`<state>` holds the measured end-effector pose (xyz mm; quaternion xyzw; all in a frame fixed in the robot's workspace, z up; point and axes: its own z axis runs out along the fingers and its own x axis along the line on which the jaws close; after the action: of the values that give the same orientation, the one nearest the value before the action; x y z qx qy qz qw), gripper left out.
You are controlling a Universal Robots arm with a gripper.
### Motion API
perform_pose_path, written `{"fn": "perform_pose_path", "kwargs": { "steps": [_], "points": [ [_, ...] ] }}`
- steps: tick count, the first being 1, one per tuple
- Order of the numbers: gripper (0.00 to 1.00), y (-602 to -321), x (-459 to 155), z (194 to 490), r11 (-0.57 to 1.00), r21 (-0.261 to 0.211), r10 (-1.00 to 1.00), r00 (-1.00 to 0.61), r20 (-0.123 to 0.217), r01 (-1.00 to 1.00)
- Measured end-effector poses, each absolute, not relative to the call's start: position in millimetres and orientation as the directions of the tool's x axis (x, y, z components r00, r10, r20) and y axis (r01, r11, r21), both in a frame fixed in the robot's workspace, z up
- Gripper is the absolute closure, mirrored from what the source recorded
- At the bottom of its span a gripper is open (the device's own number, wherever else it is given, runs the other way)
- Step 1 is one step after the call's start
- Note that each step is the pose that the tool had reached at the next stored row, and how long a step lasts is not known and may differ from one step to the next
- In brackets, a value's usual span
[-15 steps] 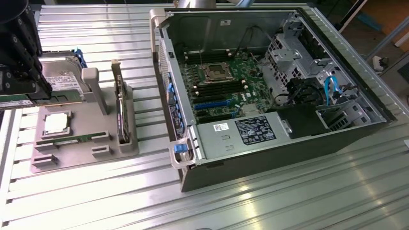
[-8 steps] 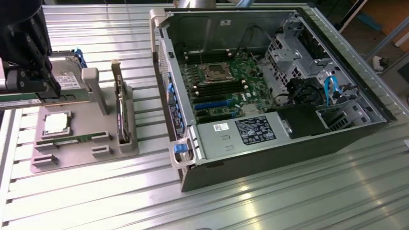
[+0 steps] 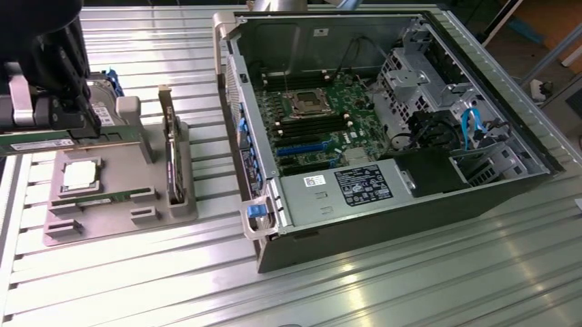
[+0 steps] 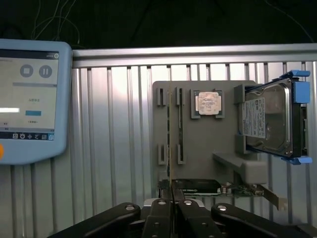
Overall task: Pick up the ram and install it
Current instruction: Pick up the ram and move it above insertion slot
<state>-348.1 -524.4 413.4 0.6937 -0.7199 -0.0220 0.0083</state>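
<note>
My gripper (image 3: 54, 131) hangs above the grey parts tray (image 3: 136, 221) at the exterior view's left, shut on the ram (image 3: 41, 144), a green stick with a white label held level, clear of the tray. In the wrist view the gripper (image 4: 171, 204) has its jaws pressed together on the ram (image 4: 170, 148), seen edge-on as a thin line over the tray (image 4: 208, 144). The open computer case (image 3: 509, 184) lies at the exterior view's right, its motherboard (image 3: 314, 116) with long memory slots exposed.
On the tray rest a silver processor (image 3: 80, 174), a second green stick (image 3: 95, 197) and an upright dark expansion card (image 3: 173, 160). A hard drive (image 4: 270, 121) in blue brackets stands at the tray's end. A touchscreen pendant (image 4: 29, 99) lies on the ribbed metal table.
</note>
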Motion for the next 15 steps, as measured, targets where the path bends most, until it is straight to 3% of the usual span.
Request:
{"fn": "perform_pose_path", "kwargs": {
  "steps": [15],
  "points": [
    [0.88, -524, -323, 413, 0.036, 0.044, -0.999, -0.037, -0.019, -0.998]
  ]
}}
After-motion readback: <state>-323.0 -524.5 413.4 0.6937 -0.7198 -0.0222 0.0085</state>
